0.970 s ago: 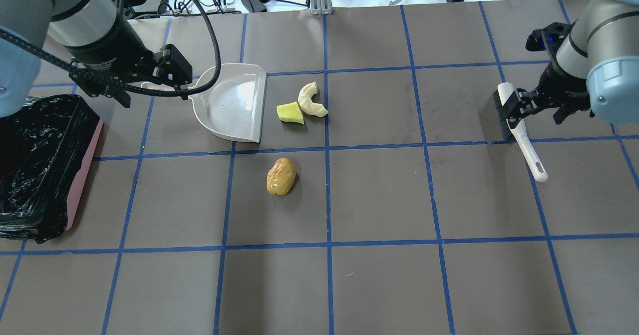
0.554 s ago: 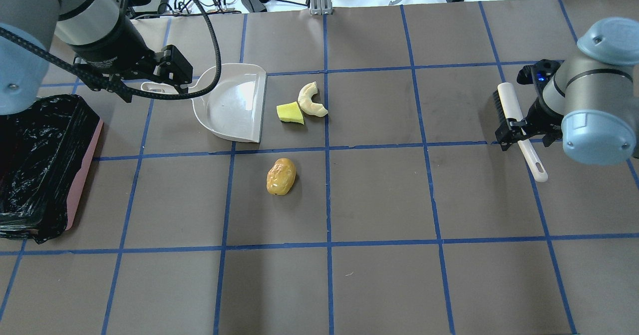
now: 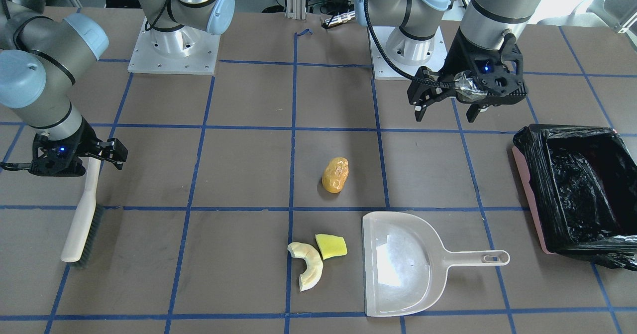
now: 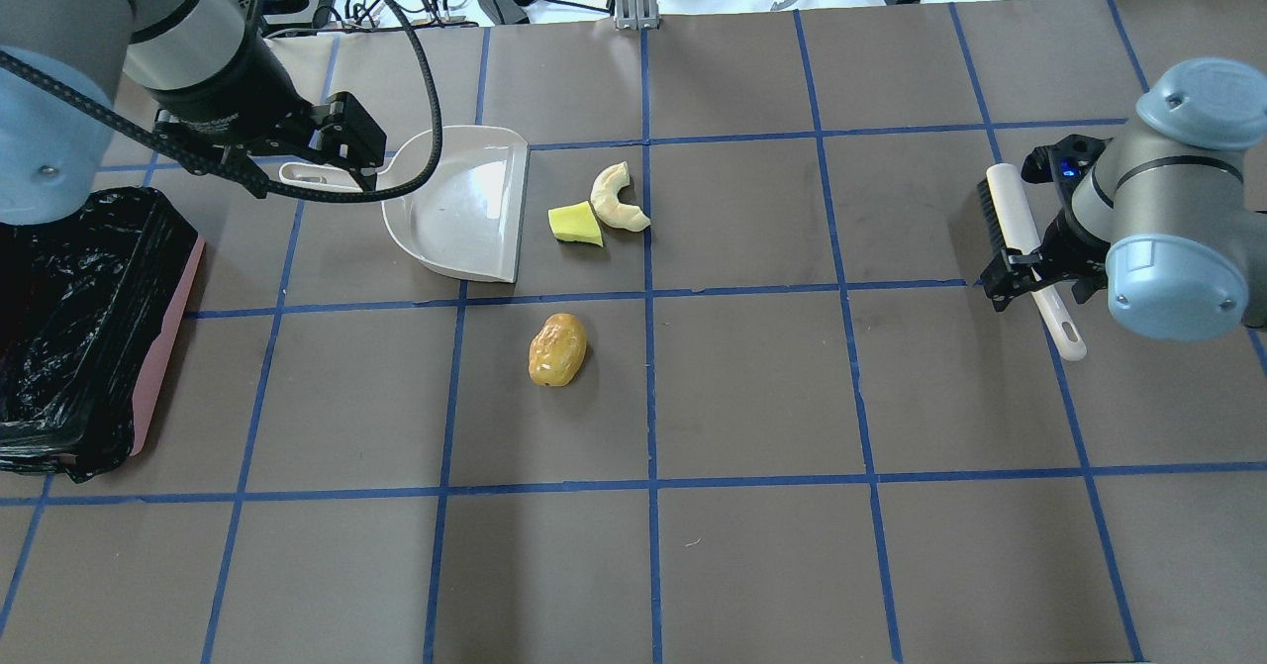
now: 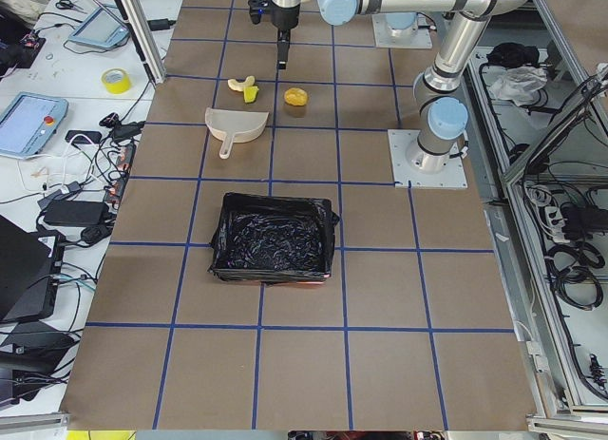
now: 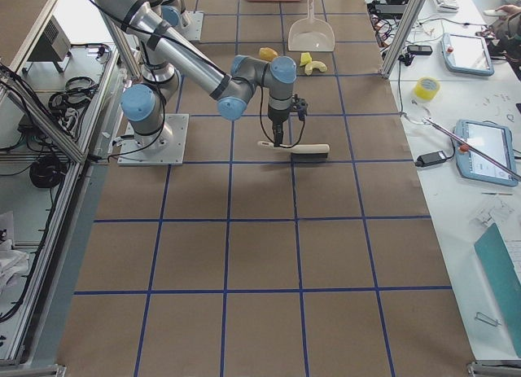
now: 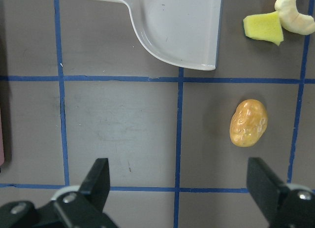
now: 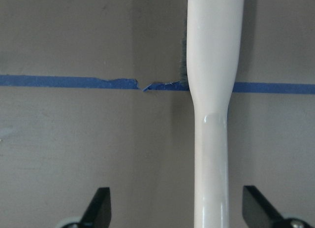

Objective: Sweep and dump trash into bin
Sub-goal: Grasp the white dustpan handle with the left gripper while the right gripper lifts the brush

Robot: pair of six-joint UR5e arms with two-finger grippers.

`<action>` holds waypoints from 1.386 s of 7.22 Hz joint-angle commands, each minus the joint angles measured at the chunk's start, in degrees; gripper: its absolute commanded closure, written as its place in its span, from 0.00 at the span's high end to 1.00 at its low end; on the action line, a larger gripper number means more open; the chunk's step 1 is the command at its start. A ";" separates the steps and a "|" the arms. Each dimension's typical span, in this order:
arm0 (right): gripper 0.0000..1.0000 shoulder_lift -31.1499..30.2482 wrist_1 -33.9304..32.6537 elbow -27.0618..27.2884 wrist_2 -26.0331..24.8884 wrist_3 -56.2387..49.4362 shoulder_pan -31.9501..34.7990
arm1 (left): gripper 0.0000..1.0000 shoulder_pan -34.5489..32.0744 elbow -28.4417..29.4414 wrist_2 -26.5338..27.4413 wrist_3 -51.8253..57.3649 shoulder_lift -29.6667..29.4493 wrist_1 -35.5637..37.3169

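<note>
Bin (image 4: 173, 318) first: pink box lined with a black bag, off to the outer side of the left claw (image 7: 177, 165), which hangs spread wide and holds nothing. Ahead of and below that claw the dustpan (image 4: 465, 204) lies flat on the tabletop (image 4: 752, 387), handle end nearest the claw and mouth turned toward the trash. None of it is swept yet. The yellow-green wedge (image 4: 575, 224) is just beside the pan's lip with the cream crescent (image 4: 618, 201) touching it on the far side, and the orange-brown lump (image 4: 557, 349) sits apart, off to one side of the mouth. Left arm is way nearer all three. At the other end the brush (image 4: 1005, 204) lies flat and the right claw (image 8: 174, 201) hovers over its handle, fingers spread either side, not gripping. That's the bit that matters, I reckon: the handle's long axis runs straight through the gap between the fingers, a little off-centre toward one, so a drop and squeeze should catch it. Surface is flat brown sheet with blue tape lines, with a long stretch between brush and trash.
</note>
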 commanded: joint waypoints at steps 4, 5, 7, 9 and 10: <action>0.69 1.17 -0.46 0.29 0.67 -1.69 -2.82 | 1.00 1.14 -1.02 -0.04 32.79 -10.51 6.60; 0.61 1.17 -0.37 0.29 0.67 -1.69 -2.82 | 1.00 3.14 -1.73 0.05 45.31 -14.02 12.19; 0.43 1.35 -0.20 0.29 0.67 -1.69 -2.82 | 1.00 7.72 -1.47 -0.04 71.15 -19.66 17.48; 0.43 1.79 -0.55 1.08 0.59 -1.78 -2.90 | 0.98 7.82 -0.94 0.22 92.73 -25.28 28.19; 0.40 1.79 -0.72 1.17 0.59 -1.78 -2.91 | 0.96 8.08 -0.68 0.31 97.50 -27.83 32.59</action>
